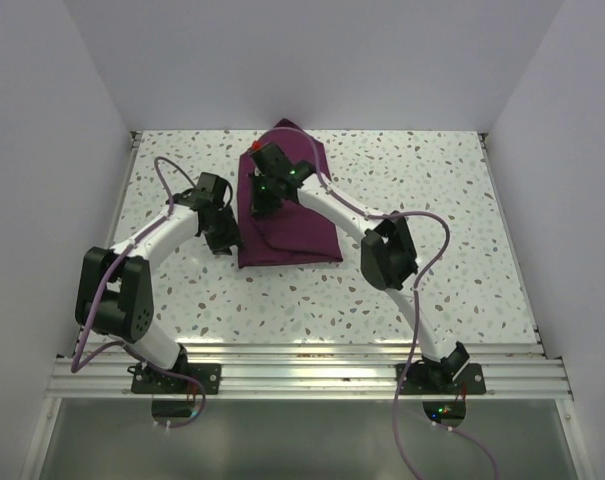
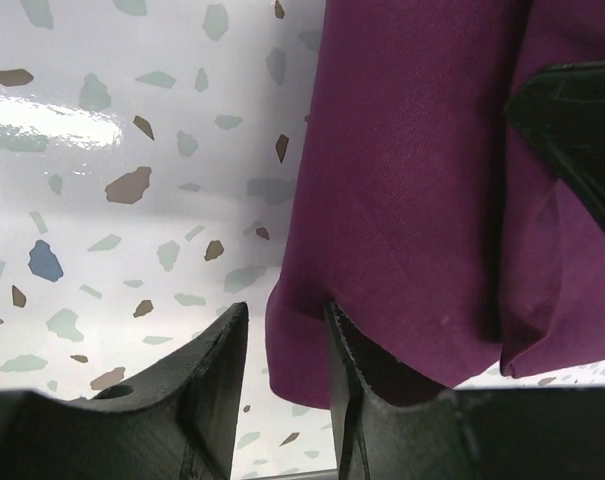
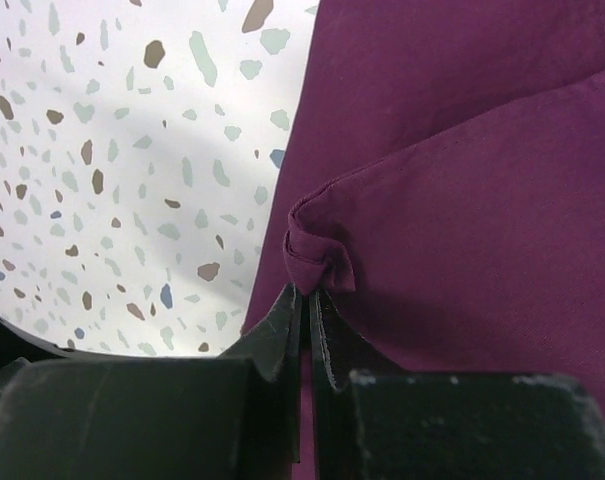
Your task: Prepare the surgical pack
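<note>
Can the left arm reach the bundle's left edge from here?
Probably yes: the left gripper is open at the edge of the purple bundle, nothing between. The right gripper, pinching a fold nearby, looks clear.

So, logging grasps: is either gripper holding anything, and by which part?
The right gripper pinches the purple cloth by a bunched fold; the left gripper is open at the cloth's edge.

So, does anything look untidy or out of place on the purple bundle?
Yes. The dark purple cloth bundle is not neat: a pointed corner sticks out at its far end, and the right hand pinches a small bunched fold. Nothing spilled or torn shows.
</note>
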{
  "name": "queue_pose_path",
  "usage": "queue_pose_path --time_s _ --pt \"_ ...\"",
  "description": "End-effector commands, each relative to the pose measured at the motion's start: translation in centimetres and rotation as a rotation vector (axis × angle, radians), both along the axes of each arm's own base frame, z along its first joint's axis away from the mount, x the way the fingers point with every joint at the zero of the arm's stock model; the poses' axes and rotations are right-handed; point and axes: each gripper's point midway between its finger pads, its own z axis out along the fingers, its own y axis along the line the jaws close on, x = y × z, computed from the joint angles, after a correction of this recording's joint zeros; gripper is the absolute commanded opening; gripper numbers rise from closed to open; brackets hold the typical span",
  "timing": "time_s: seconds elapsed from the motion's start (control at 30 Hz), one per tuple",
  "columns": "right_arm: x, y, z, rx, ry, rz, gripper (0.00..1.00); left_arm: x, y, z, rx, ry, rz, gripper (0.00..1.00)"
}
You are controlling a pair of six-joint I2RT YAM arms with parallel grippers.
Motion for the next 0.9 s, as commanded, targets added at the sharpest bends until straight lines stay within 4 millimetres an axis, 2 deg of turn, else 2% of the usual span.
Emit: queue_pose_path --time_s 0.0,0.07,0.1,0.13,0.17,0.27,0.33,0.4,0.43,0.47,0.5,0.53,0.57,0.6,0.63,0.67,0.7,0.73,0.77,0.8,0.87 --pt "-0.2 2.4 2.1 0.088 -0.036 0.020 0.01 0.4 0.9 0.9 0.005 -0.042 0.004 0.41" --pt "-0.4 2.6 1.8 0.090 -0.027 0.035 0.06 0.6 1.7 1.7 0.000 -0.055 0.019 0.42" --pt "-0.3 3.0 2.4 0.109 -0.029 0.055 0.10 1.0 1.8 2.4 -0.001 -0.071 0.021 0.42" --pt "-0.5 3.2 2.0 0.110 -0.020 0.067 0.17 1.2 2.4 2.8 -0.001 -0.076 0.031 0.43" --pt "-0.7 3.1 1.8 0.102 -0.007 0.073 0.20 1.1 2.6 3.3 -0.003 -0.077 0.033 0.44" --pt "-1.3 3.9 2.6 0.153 0.013 0.132 0.35 2.1 3.5 5.3 -0.021 -0.112 0.058 0.47" --pt "-1.4 4.2 4.1 0.205 0.023 0.183 0.47 3.1 3.7 7.0 -0.064 -0.150 0.073 0.47" --pt "-0.6 2.6 6.4 0.201 -0.004 0.166 0.50 4.5 3.5 8.6 -0.105 -0.204 0.074 0.47" --pt "0.9 0.8 7.2 0.206 -0.015 0.126 0.51 4.8 3.0 9.1 -0.137 -0.213 0.062 0.47" --pt "2.0 0.0 8.5 0.239 -0.040 0.106 0.50 5.5 2.6 9.3 -0.157 -0.227 0.052 0.46" --pt "2.1 -1.5 9.9 0.267 -0.033 0.075 0.49 6.1 2.1 9.9 -0.185 -0.247 0.041 0.44" --pt "3.4 -3.4 10.5 0.291 -0.031 0.040 0.42 6.2 0.8 10.3 -0.253 -0.250 0.006 0.39" --pt "3.3 -3.8 11.2 0.328 -0.023 0.053 0.38 7.2 0.2 10.5 -0.289 -0.278 -0.010 0.30" --pt "2.9 -4.4 11.2 0.343 0.013 0.059 0.35 7.4 -0.3 10.5 -0.319 -0.282 -0.019 0.25" --pt "2.8 -4.9 11.2 0.354 0.032 0.066 0.26 7.4 -1.4 10.7 -0.383 -0.280 -0.040 0.22" --pt "1.8 -4.8 11.1 0.370 0.068 0.103 0.19 8.3 -2.0 10.9 -0.421 -0.313 -0.059 0.16" --pt "1.1 -4.8 10.0 0.363 0.101 0.124 0.09 8.1 -2.7 10.6 -0.463 -0.298 -0.076 0.14" --pt "0.3 -4.7 9.9 0.375 0.120 0.144 0.04 8.4 -3.1 10.0 -0.484 -0.277 -0.073 0.11" --pt "0.0 -4.3 9.8 0.403 0.124 0.167 0.01 8.9 -3.5 10.1 -0.498 -0.296 -0.089 0.10" --pt "-1.2 -4.4 8.2 0.412 0.189 0.183 0.00 9.1 -4.0 10.0 -0.509 -0.293 -0.101 0.09" --pt "-2.1 -4.3 8.0 0.433 0.200 0.213 0.00 9.1 -5.0 8.5 -0.529 -0.237 -0.115 0.08"
